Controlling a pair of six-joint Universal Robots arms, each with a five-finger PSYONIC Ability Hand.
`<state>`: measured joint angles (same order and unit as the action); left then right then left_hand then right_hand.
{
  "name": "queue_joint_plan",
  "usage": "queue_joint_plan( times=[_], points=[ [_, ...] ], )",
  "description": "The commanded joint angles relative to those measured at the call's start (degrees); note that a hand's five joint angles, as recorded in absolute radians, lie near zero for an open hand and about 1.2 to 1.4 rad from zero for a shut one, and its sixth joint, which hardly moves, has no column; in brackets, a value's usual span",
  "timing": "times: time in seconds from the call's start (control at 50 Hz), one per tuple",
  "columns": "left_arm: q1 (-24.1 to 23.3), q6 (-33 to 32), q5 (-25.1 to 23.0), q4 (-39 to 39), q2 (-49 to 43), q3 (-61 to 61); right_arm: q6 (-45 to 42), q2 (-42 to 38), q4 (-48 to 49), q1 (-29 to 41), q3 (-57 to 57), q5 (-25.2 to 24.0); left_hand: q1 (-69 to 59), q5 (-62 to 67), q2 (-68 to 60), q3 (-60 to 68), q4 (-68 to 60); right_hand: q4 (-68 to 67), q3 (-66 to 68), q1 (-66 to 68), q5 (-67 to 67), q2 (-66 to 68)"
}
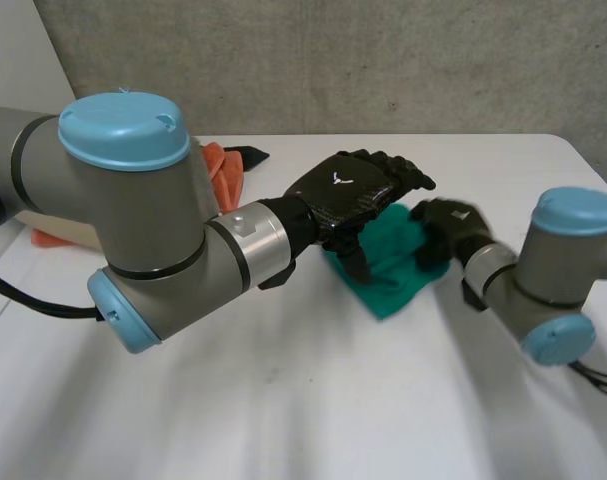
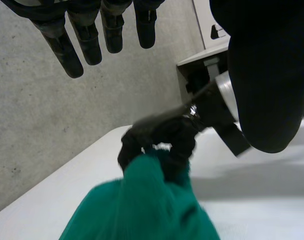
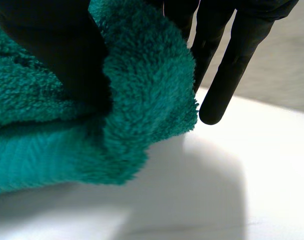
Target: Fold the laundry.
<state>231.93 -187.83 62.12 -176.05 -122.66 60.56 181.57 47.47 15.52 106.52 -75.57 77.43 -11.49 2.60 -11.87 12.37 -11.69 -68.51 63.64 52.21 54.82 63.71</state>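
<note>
Green towel (image 1: 393, 285): bunched on bench (image 1: 283, 400), centre-right of frame. My right hand (image 1: 448, 228) pinched its right edge, likely to draw a fold; left hand (image 1: 348, 195) hovered above, fingers (image 2: 66, 47) spread, holding nothing.

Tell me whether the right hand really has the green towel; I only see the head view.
Observer: Yes. In the right wrist view the right hand pinches the towel's folded edge between its thumb and straight fingers.
Operator: And the left hand, is it gripping too?
Observer: No. The left wrist view shows the left hand's fingers straight and holding nothing.
</note>
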Motion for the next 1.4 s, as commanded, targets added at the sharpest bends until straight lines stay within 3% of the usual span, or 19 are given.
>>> queue_joint_plan(
  times=[0.02, 0.16, 0.26, 0.34, 0.54, 0.56, 0.58, 0.6, 0.72, 0.8, 0.84, 0.9, 1.1, 1.18, 1.28, 1.34, 1.4],
  points=[
    [0.0, 0.0, 0.5, 0.0, 1.1, -0.1, -0.4, -6.9, -0.9, -9.2, 14.5, 4.0, -1.9, 0.8, -1.5, 1.0, -1.7, -11.5, 16.4, 27.8, 15.2, 16.3],
    [-0.1, 0.0, 0.5, -0.1, 2.5, -0.1, -0.5, -19.1, -7.3, -16.8, 35.5, 4.2, -1.9, 0.8, -1.5, 1.0, -1.7, -11.5, 16.4, 27.8, 15.2, 16.3],
    [-0.1, 0.0, 0.5, -0.1, 2.9, -0.4, -0.6, -29.3, -17.6, -22.0, 54.9, 4.3, -1.9, 0.8, -1.5, 1.0, -1.7, -11.5, 16.4, 27.8, 15.2, 16.3],
    [-0.2, 0.0, 1.2, -0.1, 2.9, -0.5, -0.9, -33.2, -20.1, -24.4, 63.5, 5.4, -1.9, 0.8, -1.5, 1.0, -1.7, -11.5, 16.4, 27.8, 15.2, 16.3],
    [-0.5, 0.0, 1.5, -0.1, 2.8, -0.6, -1.0, -34.1, -19.8, -29.3, 65.1, 2.9, -1.9, 0.8, -1.5, 1.0, -1.7, -11.5, 16.4, 27.8, 15.2, 16.3],
    [-0.5, 0.0, 1.6, -0.1, 2.8, -0.6, -1.0, -34.1, -19.8, -29.4, 64.9, 2.6, -1.9, 0.8, -1.5, 1.0, -1.7, -4.7, 9.6, 21.0, 8.4, 9.5],
    [-0.5, 0.0, 1.6, -0.1, 2.8, -0.5, -1.0, -34.1, -19.8, -29.4, 64.6, 2.5, -1.9, 0.8, -1.5, 1.0, -1.7, 44.6, -39.8, -28.3, -40.9, -39.8],
    [-0.5, 0.0, 1.6, -0.1, 2.7, -0.5, -1.0, -34.1, -19.8, -29.5, 64.4, 2.6, -1.9, 0.8, -1.5, 1.0, -1.7, 58.5, -53.6, -42.2, -54.8, -53.7],
    [-0.5, 0.0, 1.6, -0.1, 2.7, -0.1, -2.8, -32.5, -19.9, -30.4, 62.9, 7.0, -1.7, 0.6, -1.4, 0.9, -1.6, 58.5, -53.6, -42.2, -54.8, -53.7],
    [-0.6, 0.0, 1.7, -0.1, 2.8, 0.2, -13.2, -27.7, -18.8, -30.1, 59.0, 12.1, -1.7, 0.6, -1.4, 0.9, -1.6, 58.5, -53.6, -42.2, -54.8, -53.7],
    [-0.5, 0.0, 1.7, -0.1, 2.9, 0.2, -17.1, -25.4, -17.0, -29.8, 56.2, 12.2, -1.7, 0.6, -1.4, 0.9, -1.6, 58.5, -53.6, -42.2, -54.8, -53.7],
    [-0.3, 0.0, 1.8, -0.1, 3.0, 0.1, -23.4, -18.2, -11.1, -29.0, 46.9, 9.6, -1.9, 0.8, -1.5, 1.0, -1.7, 58.5, -53.6, -42.2, -54.8, -53.7],
    [1.5, 0.0, 6.7, -0.5, 5.5, -0.3, -28.8, 4.0, 6.6, -20.7, 11.6, -2.8, -1.9, 0.8, -1.5, 1.0, -1.7, 58.5, -53.6, -42.2, -54.8, -53.7],
    [5.3, -0.2, 12.7, -2.5, 7.3, -0.9, -32.0, 11.1, 8.3, -16.3, -0.5, -7.5, -1.9, 0.8, -1.5, 1.0, -1.7, 58.5, -53.6, -42.2, -54.8, -53.7],
    [14.3, -1.0, 24.9, -7.2, 7.4, -3.3, -36.5, 18.0, 8.0, -12.7, -13.6, -12.5, -2.6, 1.5, -2.2, 1.7, -2.4, 58.5, -53.6, -42.2, -54.8, -53.7],
    [17.5, -3.0, 26.5, -8.3, 4.5, -4.7, -38.4, 21.5, 8.0, -11.5, -19.3, -13.6, -2.9, 1.8, -2.5, 2.1, -2.7, 58.5, -53.6, -42.2, -54.8, -53.7],
    [21.8, -9.1, 25.8, -8.3, -2.0, -7.6, -39.4, 23.2, 7.9, -11.0, -22.6, -13.7, -3.8, 2.7, -3.4, 2.9, -3.6, 58.5, -53.6, -42.2, -54.8, -53.7]
  ],
)
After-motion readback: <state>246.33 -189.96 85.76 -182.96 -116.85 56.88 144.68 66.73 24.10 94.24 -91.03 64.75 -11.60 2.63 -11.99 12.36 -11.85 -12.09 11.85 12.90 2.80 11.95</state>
